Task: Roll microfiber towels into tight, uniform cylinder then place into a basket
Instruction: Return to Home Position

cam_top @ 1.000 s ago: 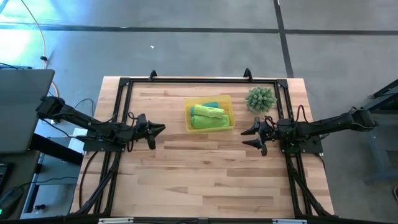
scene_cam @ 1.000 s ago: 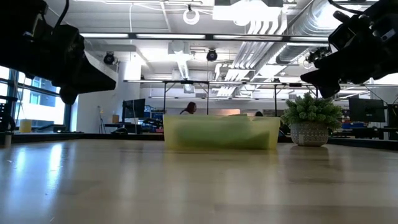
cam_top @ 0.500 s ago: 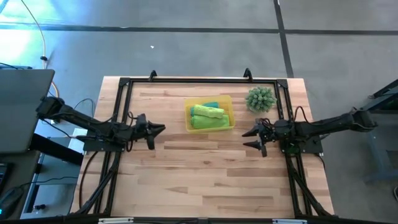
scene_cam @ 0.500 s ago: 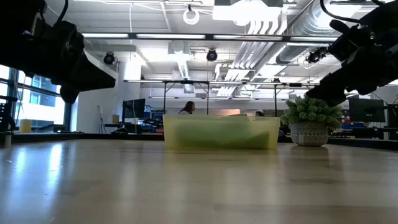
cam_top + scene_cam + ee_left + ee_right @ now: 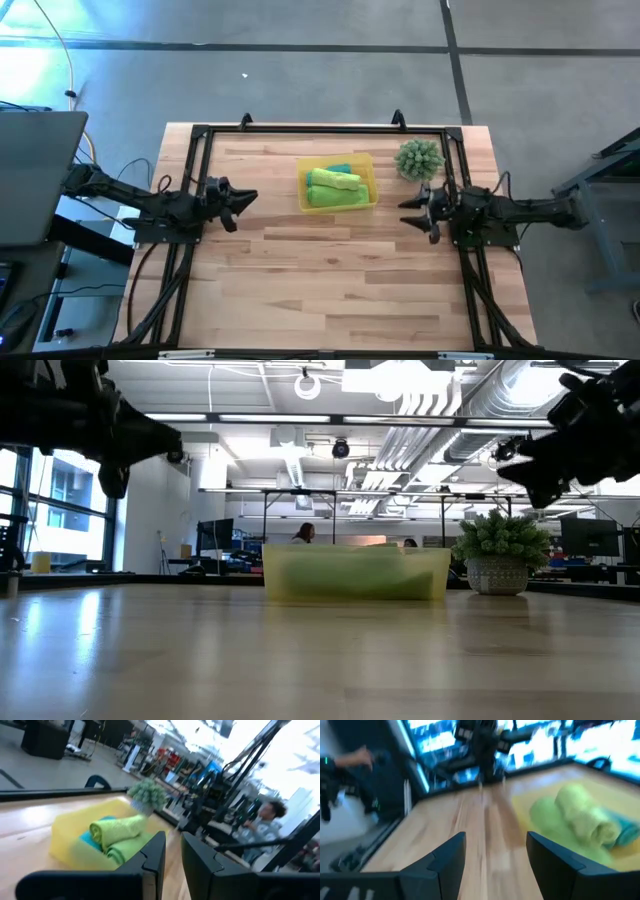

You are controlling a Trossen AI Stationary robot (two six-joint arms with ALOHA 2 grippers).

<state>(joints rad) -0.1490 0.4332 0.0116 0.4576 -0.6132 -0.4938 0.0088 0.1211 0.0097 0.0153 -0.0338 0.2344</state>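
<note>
Three rolled microfiber towels lie in the yellow basket (image 5: 304, 190) at the table's far middle: two lime-green rolls (image 5: 335, 180) (image 5: 336, 198) and a teal one (image 5: 340, 168) behind them. The top lime roll (image 5: 117, 827) rests on the lower lime roll and the teal one. My left gripper (image 5: 250, 196) hangs left of the basket, pointing level at it, its fingers (image 5: 155, 852) a narrow gap apart with nothing between them. To the basket's right my right gripper (image 5: 405, 208) hangs half open and empty (image 5: 496, 852).
A spiky green potted plant (image 5: 419, 159) stands at the far right, just beyond my right gripper. A black frame (image 5: 300, 128) runs round the tabletop. The bare wooden top (image 5: 330, 280) stretches toward the near edge. People show in the room behind.
Both arms have drawn back from the basket. My left gripper has risen and gone toward the table's left edge, rolling a little. My right gripper has gone toward the right edge. The towels and basket have stayed put.
</note>
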